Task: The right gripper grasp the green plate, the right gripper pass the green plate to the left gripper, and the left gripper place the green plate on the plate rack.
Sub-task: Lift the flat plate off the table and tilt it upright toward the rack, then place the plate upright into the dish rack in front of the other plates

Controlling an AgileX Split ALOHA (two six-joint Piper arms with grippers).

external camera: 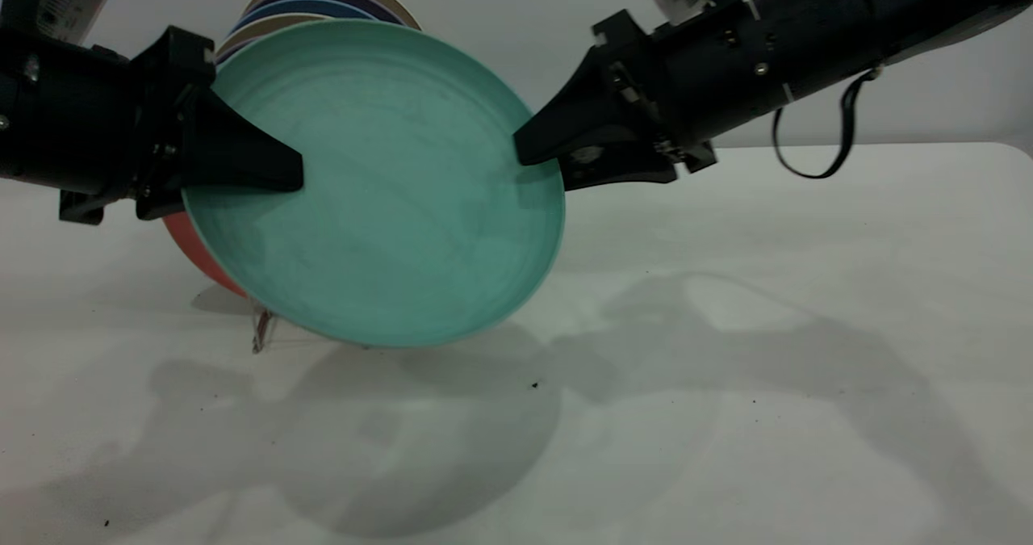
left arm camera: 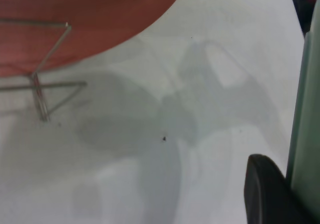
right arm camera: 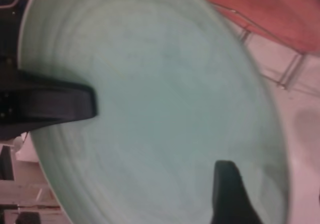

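Observation:
The green plate (external camera: 387, 198) hangs tilted in the air above the table, its inner face toward the exterior camera. My left gripper (external camera: 292, 177) is shut on its left rim, with one wedge finger lying across the face. My right gripper (external camera: 539, 162) is opening at its right rim, one finger on the face and the other behind. In the left wrist view a finger (left arm camera: 265, 194) presses against the plate's edge (left arm camera: 306, 134). In the right wrist view my own finger (right arm camera: 227, 194) and the left gripper's finger (right arm camera: 60, 106) both lie on the plate (right arm camera: 160, 99). The plate rack (left arm camera: 50, 84) stands on the table below and behind the plate.
A salmon-pink plate (external camera: 198, 258) stands in the rack behind the green plate; it also shows in the left wrist view (left arm camera: 75, 24). Several more plates (external camera: 323, 0) stand farther back. A rack wire (external camera: 262, 331) shows under the green plate. The white table (external camera: 767, 367) spreads to the right.

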